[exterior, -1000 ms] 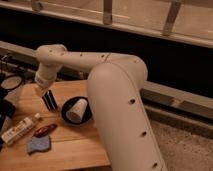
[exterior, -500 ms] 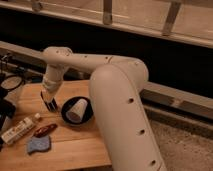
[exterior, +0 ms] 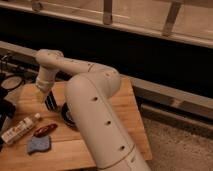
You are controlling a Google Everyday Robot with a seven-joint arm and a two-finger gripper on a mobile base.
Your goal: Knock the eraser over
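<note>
One jaws [exterior: 50, 101] above wooden table [exterior: 125, 107], yellowish fingers

Wooden table [exterior: 132, 120] stands against a dark wall [exterior: 150, 55]. Grey speckled floor [exterior: 180, 150] lies right of it. The gripper [exterior: 50, 102] hangs above the tabletop's left part.

one claw [exterior: 50, 102] over table, one bowl [exterior: 66, 114], one red object [exterior: 44, 130], one cloth pad [exterior: 39, 145]
</note>
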